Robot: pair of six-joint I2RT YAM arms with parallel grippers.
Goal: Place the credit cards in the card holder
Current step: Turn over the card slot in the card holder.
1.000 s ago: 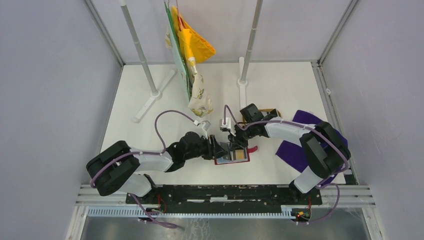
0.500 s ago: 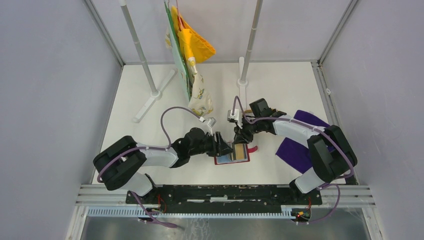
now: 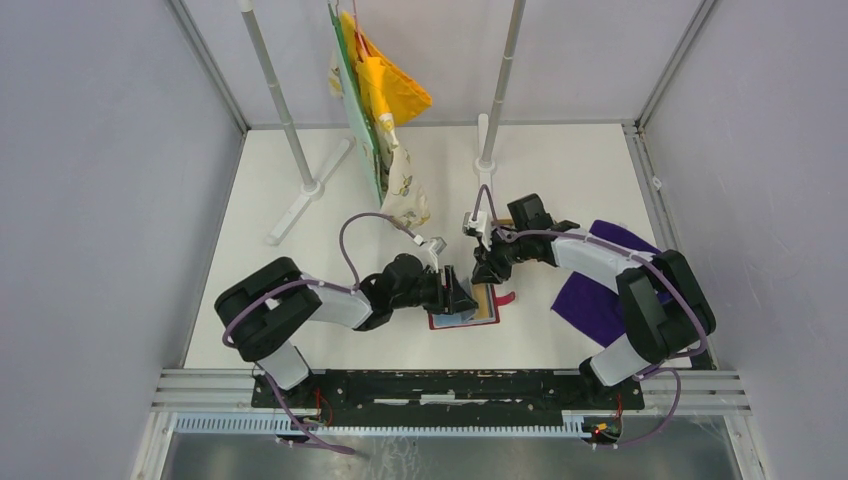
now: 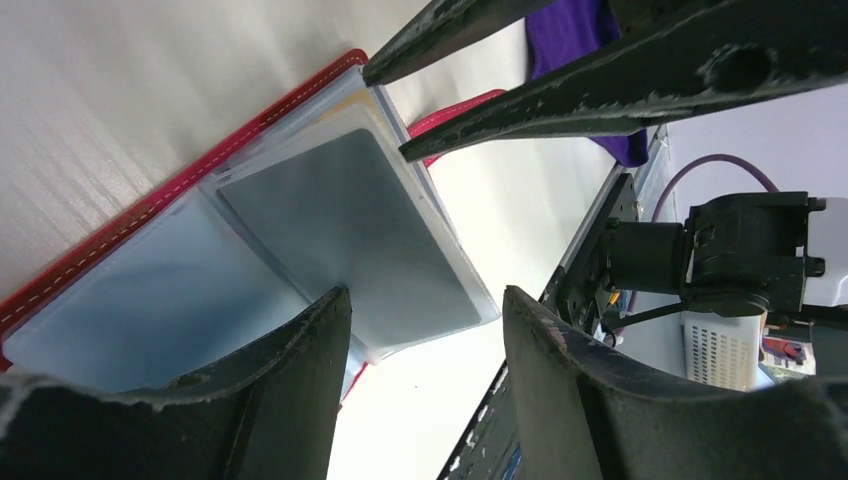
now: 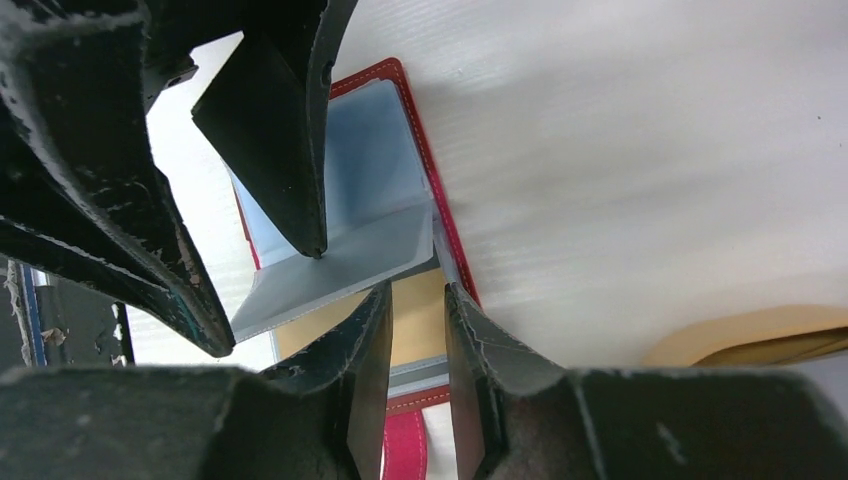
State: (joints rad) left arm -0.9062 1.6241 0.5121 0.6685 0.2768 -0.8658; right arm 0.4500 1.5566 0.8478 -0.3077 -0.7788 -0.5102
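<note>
Left gripper (image 4: 425, 300), fingers spread wide, and right gripper (image 5: 418, 292), fingers nearly closed, on what I cannot tell, meet over the open card holder (image 3: 470, 320) beneath them; one tan card (image 5: 415, 335) looks slotted, with no loose cards in sight

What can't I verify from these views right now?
- Top view: card holder slots, under the left end effector and right end effector.
- Right wrist: whether the right end effector pinches a sleeve; its fingers block it.
- Right wrist: tan object, cut by frame edge.

The white table (image 3: 560, 170) carried the open card holder (image 3: 470, 318) at lower centre, a purple cloth (image 3: 585, 300) at right, and rack feet (image 3: 300, 205) above.
</note>
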